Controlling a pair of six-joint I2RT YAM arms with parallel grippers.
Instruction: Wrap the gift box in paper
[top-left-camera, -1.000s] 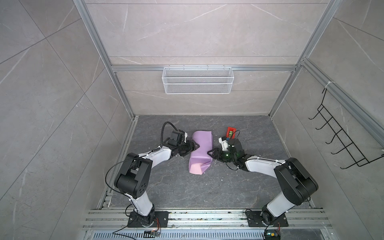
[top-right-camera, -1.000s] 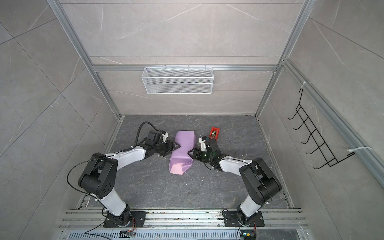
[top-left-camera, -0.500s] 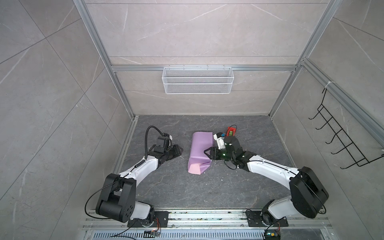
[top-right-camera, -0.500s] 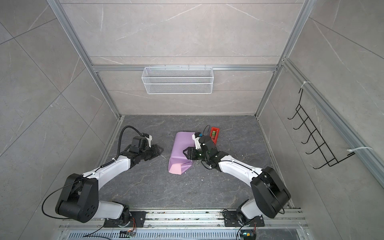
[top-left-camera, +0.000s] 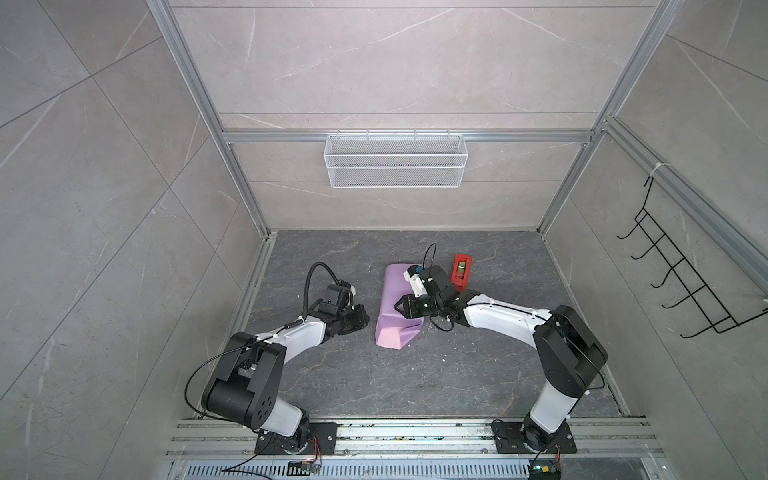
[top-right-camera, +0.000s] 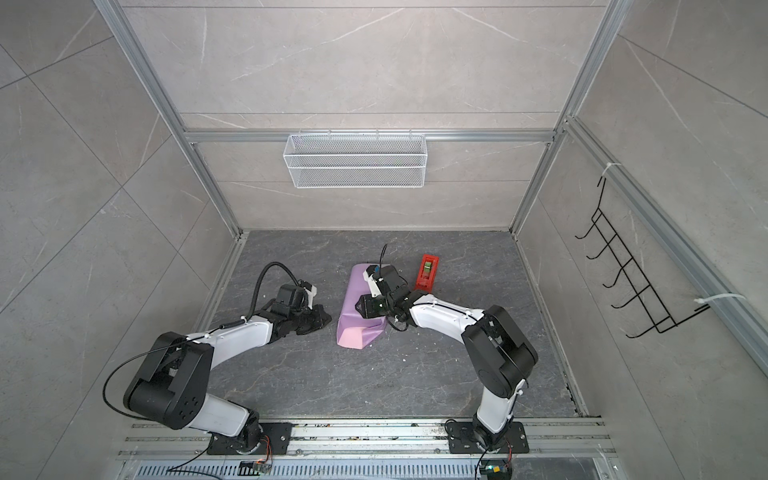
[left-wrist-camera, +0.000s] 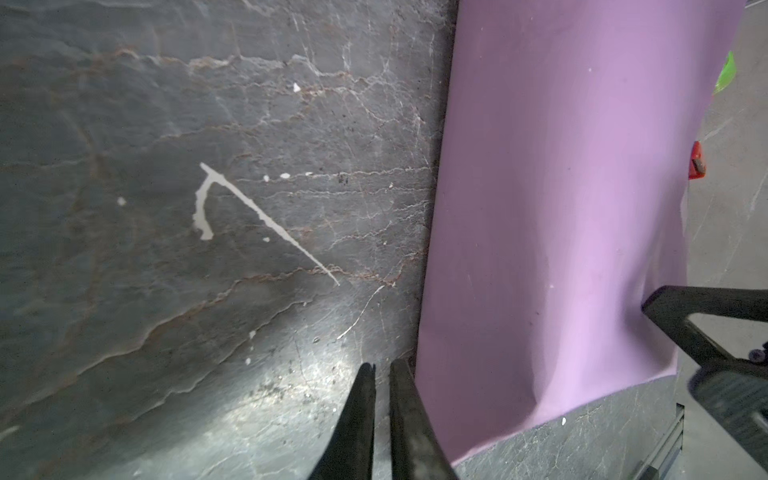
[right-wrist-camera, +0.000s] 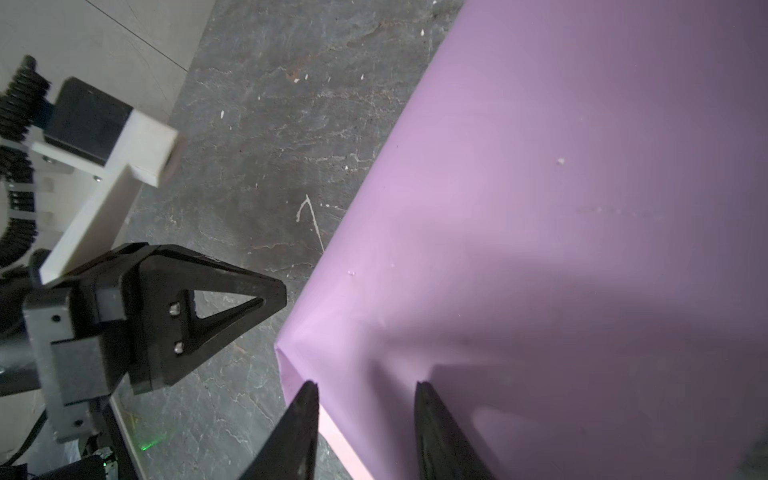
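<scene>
Dark veined floor (top-left-camera: 365, 374) — grey tiled walls (top-left-camera: 395, 62)

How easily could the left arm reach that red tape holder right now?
Probably not easily: the paper bundle and the right arm lie between the left fingers and the red tape holder.

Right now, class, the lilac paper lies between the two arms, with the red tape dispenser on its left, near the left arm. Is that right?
Not quite: the red tape dispenser stands to the right of the paper, near the right arm, as both top views show. The paper does lie between the two arms.
</scene>
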